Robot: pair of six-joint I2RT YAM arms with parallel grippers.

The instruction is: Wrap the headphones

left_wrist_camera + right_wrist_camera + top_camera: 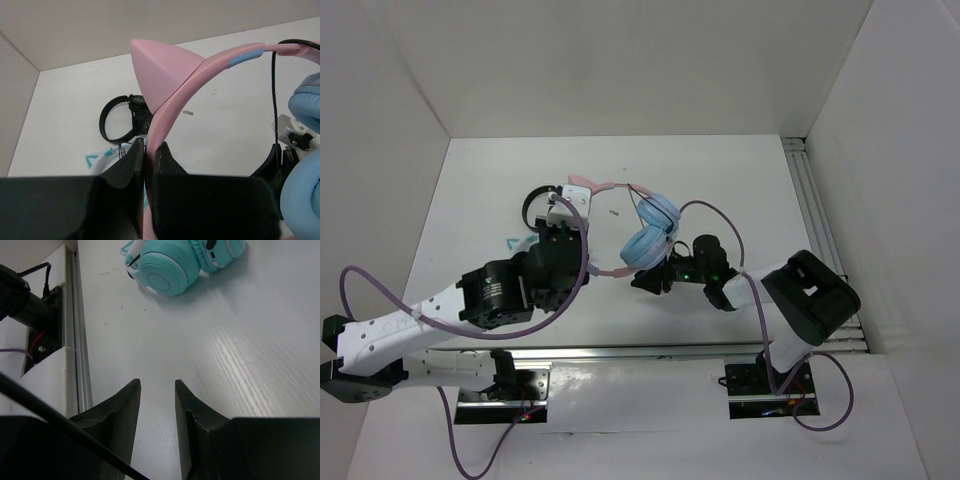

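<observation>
Near the middle of the table [740, 180], between the two arms, the headphones [650, 232] are held by their pink headband [215, 70]. The left claw [148, 150] is clenched on the band just below one cat ear [160, 70], pinching its thin edge so the frame stands up and the blue cups [305, 200] sit on the right arm's side. That grip looks meant to steady the set, leaving the thin black cable [273, 85], which drops beside the cups, free for the other arm to wind. The right claw [157, 390] sits just beside the lower cup, low over the table, its jaws parted with nothing between them. In its wrist view a dark line crosses in front of one finger; it may be the cable, but I cannot tell. By my reading the wrap has not properly begun, and the next move calls for catching that cable. A black set [122, 117] lies beyond the left claw and a teal set [167, 270] lies apart; neither claw touches them.
</observation>
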